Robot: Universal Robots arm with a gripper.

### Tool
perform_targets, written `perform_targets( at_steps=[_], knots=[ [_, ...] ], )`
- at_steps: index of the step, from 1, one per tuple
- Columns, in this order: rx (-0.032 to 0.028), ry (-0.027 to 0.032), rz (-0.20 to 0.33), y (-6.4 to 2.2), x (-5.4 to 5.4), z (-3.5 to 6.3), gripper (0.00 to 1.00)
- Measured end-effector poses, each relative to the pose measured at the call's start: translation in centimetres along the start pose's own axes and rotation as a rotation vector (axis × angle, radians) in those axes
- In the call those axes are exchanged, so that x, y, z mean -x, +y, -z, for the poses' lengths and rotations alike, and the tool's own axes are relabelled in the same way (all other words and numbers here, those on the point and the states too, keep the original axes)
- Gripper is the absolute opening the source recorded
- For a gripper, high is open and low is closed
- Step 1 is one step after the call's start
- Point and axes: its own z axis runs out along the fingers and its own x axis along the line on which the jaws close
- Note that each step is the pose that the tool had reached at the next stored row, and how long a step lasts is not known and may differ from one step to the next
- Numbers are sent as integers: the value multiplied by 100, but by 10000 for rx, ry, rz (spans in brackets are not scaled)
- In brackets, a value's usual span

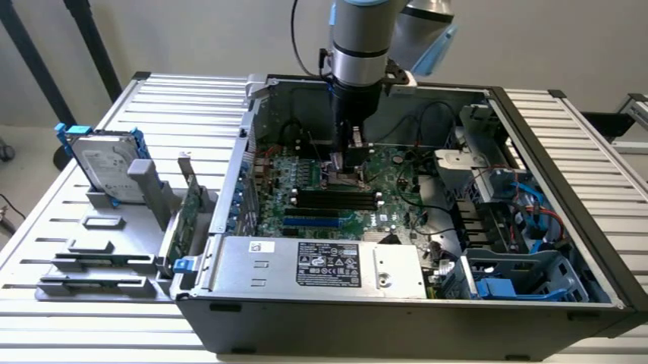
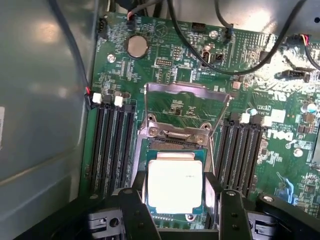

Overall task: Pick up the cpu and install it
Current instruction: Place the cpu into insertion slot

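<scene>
Seen from outside, the arm (image 1: 360,45) reaches into the open computer case (image 1: 567,197), its fingers (image 1: 351,152) low over the motherboard (image 1: 390,193). At the wrist, the fingers (image 2: 134,210) pinch the cpu (image 2: 175,185) by opposite edges, level between them over the socket (image 2: 172,142), the load plate (image 2: 185,107) hinged open just beyond.

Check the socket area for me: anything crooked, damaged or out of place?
Nothing stands out. The cpu sits square to the socket, its edges parallel to the memory slots, with the end effector right over it. The retention plate is hinged open, and the black cables run clear of the socket.
</scene>
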Motion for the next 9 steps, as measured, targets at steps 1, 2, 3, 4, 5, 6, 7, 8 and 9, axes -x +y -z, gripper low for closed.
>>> perform_targets(
  at_steps=[1,2,3,4,5,6,7,8,9],
  knots=[
    [7,-3,-186,0,0,-7,55],
    [14,-5,-365,0,0,-14,55],
    [20,-8,-546,0,1,-21,55],
    [27,-12,-724,0,1,-27,55],
    [34,-14,-908,0,1,-32,55],
    [38,-20,-1077,-1,1,-33,55],
    [43,-22,-1219,-3,1,-33,55],
    [47,-12,-1303,-8,1,-33,55],
    [51,0,-1350,-15,0,-34,55]
  ],
)
